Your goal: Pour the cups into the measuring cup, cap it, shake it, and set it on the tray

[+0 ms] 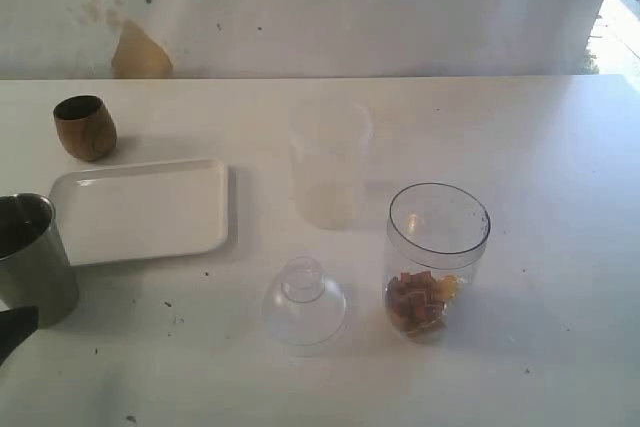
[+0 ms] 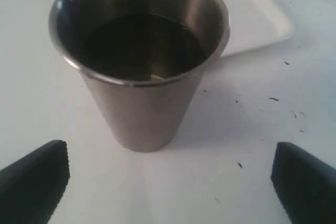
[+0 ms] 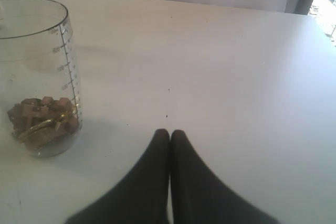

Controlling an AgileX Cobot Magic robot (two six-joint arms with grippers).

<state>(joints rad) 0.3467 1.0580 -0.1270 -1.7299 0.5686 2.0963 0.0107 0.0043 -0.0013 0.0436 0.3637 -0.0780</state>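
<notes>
Steel tumbler (image 1: 35,257) stands upright at the far left edge of the table (image 1: 560,147), long axis vertical, mouth up. It is tapered, brushed metal with a rolled rim. Its inside reads dark and glossy; you cannot tell whether it holds liquid. Your left gripper (image 2: 170,182) is spread wide and holds nothing. The tumbler stands just ahead of the gap between its two black fingers, touching neither.

Behind the tumbler, near the back of the table, the wooden cup (image 1: 84,127) sits upright, small, rounded and brown. Its contents are not visible. Between these two cups and slightly to the right lies the tray (image 1: 140,209), flat, white, shallow, with rounded corners and a raised rim. Nothing lies in it.

Further right, a frosted cup (image 1: 330,167) stands upright; it looks empty. In front of it, a clear dome lid (image 1: 303,299) rests wide end down, with its short neck pointing up.

Right of the lid stands the measuring cup (image 1: 437,257), upright, uncapped, long axis vertical. It is clear and straight-sided, with printed graduations. Brown chunks (image 3: 42,116) cover its bottom, along with one yellowish piece.

Your right gripper (image 3: 169,135) is closed, fingers pressed together on nothing, apart from the measuring cup.
</notes>
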